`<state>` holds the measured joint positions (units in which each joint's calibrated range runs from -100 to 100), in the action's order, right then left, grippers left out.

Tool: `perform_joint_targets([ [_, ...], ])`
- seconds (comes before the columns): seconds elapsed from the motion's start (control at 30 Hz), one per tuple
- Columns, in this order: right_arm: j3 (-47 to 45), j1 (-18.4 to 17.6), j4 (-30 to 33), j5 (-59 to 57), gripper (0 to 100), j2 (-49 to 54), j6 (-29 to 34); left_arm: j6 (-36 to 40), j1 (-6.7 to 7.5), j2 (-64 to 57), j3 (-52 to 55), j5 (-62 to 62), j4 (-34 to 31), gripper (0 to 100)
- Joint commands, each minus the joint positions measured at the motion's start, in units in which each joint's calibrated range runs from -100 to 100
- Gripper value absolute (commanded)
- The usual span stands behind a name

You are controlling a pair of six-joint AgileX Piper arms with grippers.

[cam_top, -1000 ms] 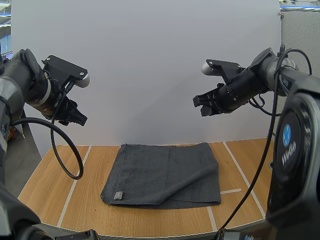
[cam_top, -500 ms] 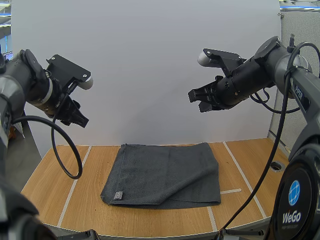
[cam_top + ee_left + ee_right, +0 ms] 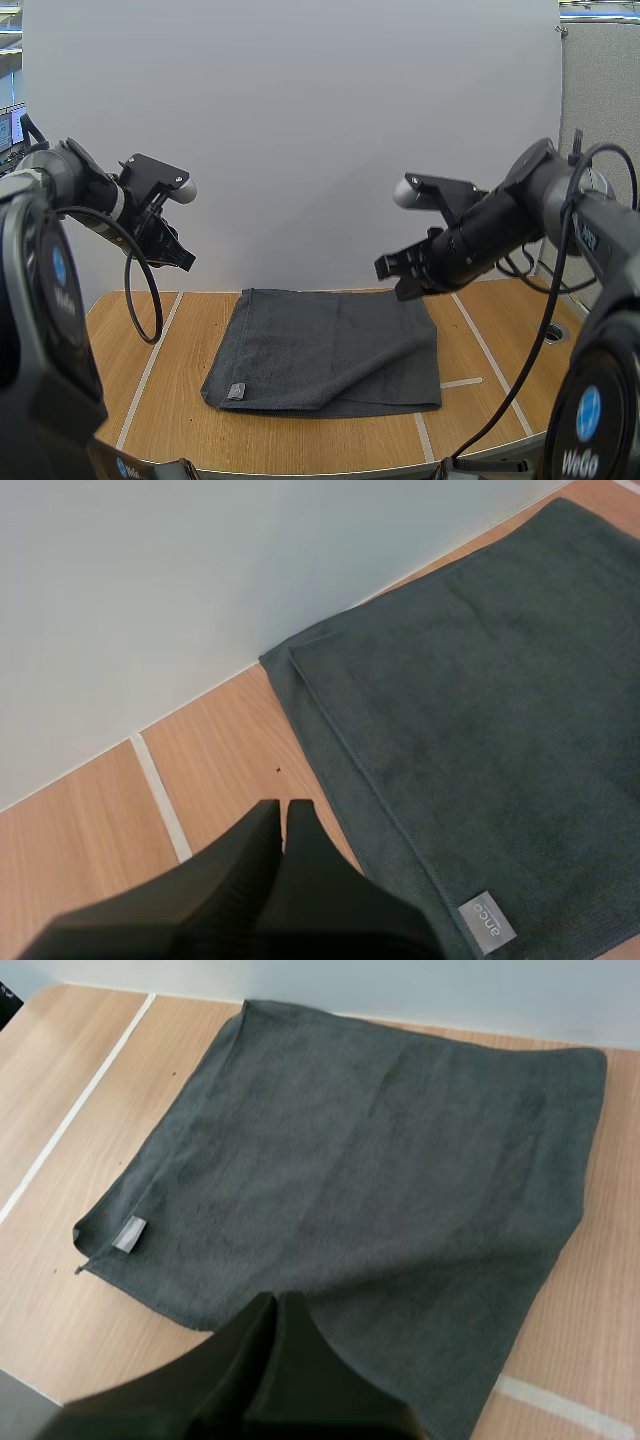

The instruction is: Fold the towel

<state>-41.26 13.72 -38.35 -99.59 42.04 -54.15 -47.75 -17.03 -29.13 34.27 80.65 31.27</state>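
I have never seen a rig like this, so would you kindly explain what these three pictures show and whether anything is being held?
This is a robot with two arms, each ending in a two-fingered gripper. The high view looks down from behind them: left gripper and right gripper hang in the air, both shut and holding nothing. On the wooden table lies a dark grey towel, doubled over, with a small label at one corner. The other two pictures come from a camera on each wrist, looking down at it.
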Motion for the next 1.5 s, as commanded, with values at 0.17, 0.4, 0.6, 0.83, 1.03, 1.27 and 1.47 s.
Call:
perform_joint_targets([
  [0.17, -16.58, 0.05, 2.54, -0.41, 0, 7.59, -2.11, 0.79, 4.94, 14.03, 0.28, -7.73, 0.85, 0],
  [0.4, -16.98, -3.40, 5.85, 6.00, 0, 7.59, 0.91, 11.22, 12.54, 19.24, 0.28, -15.85, -9.13, 0],
  [0.6, -16.98, -9.87, 12.70, 14.84, 0, 4.09, 7.74, 16.80, 17.06, 27.91, 0.28, -21.38, -13.34, 0],
  [0.83, -16.98, -16.72, 19.98, 21.44, 0, -2.41, 13.62, 17.00, 17.06, 32.60, 0.14, -22.52, -13.88, 0],
  [1.03, -17.27, -17.98, 23.76, 27.17, 0, -7.78, 13.74, 17.00, 17.06, 37.49, 0.14, -24.23, -13.96, 0],
  [1.27, -17.38, -17.98, 23.64, 30.10, 0, -12.16, 13.74, 16.72, 16.98, 39.29, 0.14, -25.10, -16.06, 0],
  [1.47, -17.38, -17.98, 23.64, 30.10, 0, -12.18, 13.28, 19.00, 16.05, 39.29, -0.84, -25.46, -16.16, 1],
])
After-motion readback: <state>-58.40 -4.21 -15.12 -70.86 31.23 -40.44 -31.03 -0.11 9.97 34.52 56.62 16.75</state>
